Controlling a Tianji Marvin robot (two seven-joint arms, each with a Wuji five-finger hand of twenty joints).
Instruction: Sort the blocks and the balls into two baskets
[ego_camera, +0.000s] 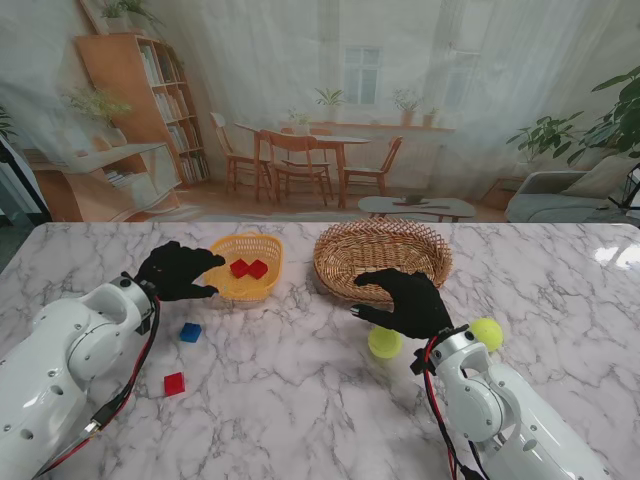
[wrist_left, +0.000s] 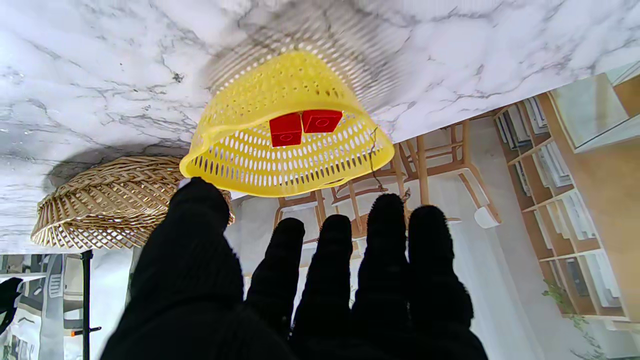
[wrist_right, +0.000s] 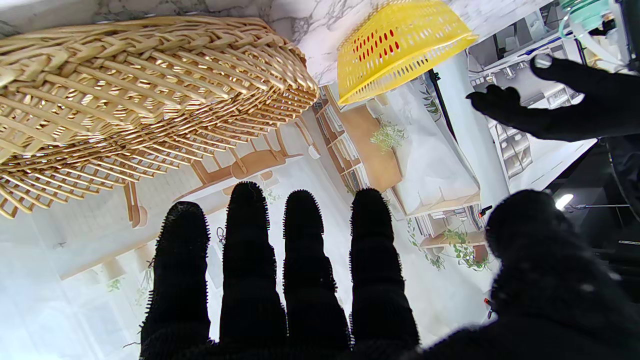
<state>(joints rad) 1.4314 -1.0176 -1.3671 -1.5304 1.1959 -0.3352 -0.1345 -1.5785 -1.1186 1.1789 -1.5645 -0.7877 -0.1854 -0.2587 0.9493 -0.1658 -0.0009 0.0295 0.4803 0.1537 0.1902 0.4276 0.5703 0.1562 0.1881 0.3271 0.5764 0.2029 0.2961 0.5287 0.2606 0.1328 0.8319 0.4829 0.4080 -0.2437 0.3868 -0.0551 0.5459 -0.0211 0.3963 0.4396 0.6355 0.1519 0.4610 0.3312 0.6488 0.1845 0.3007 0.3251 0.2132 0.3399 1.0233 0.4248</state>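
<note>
No readable text, label or number shows anywhere.

White rounded arms (ego_camera: 70, 345), red-black cables (ego_camera: 130, 385), black-gloved hands.

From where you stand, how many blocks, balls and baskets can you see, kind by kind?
Red blocks: 3, two in the yellow basket and one on the table
Blue blocks: 1
Yellow-green balls: 2
Baskets: 2, yellow basket and wicker basket
Total: 8
</note>
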